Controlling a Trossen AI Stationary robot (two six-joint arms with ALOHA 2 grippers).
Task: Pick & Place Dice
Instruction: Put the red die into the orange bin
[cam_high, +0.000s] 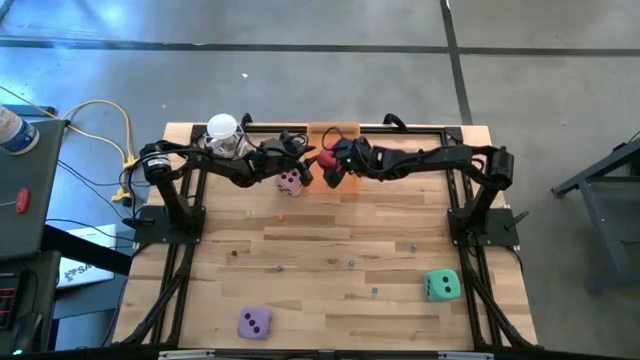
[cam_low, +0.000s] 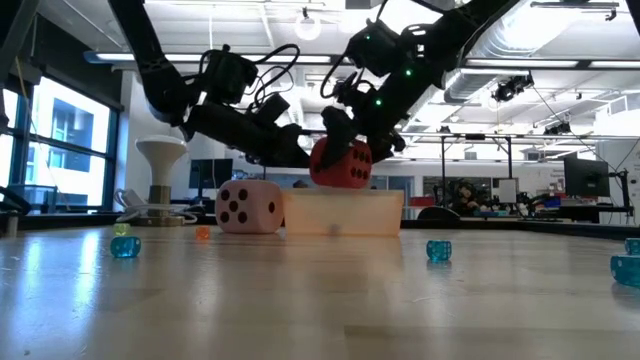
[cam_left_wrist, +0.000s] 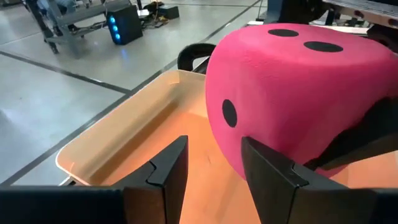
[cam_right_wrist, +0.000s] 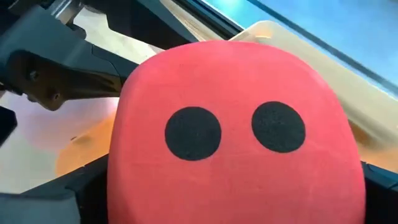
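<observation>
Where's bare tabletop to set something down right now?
The broad middle of the table is free but for tiny beads, as is the near edge between the purple die and green die. The far edge is crowded: both grippers, pink die, red die, bin.

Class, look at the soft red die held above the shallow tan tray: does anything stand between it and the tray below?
Nothing visible does. The right gripper holds the soft red die directly over the shallow tan tray, with open air beneath. The left gripper is alongside, not underneath. The pink die sits outside the tray.
</observation>
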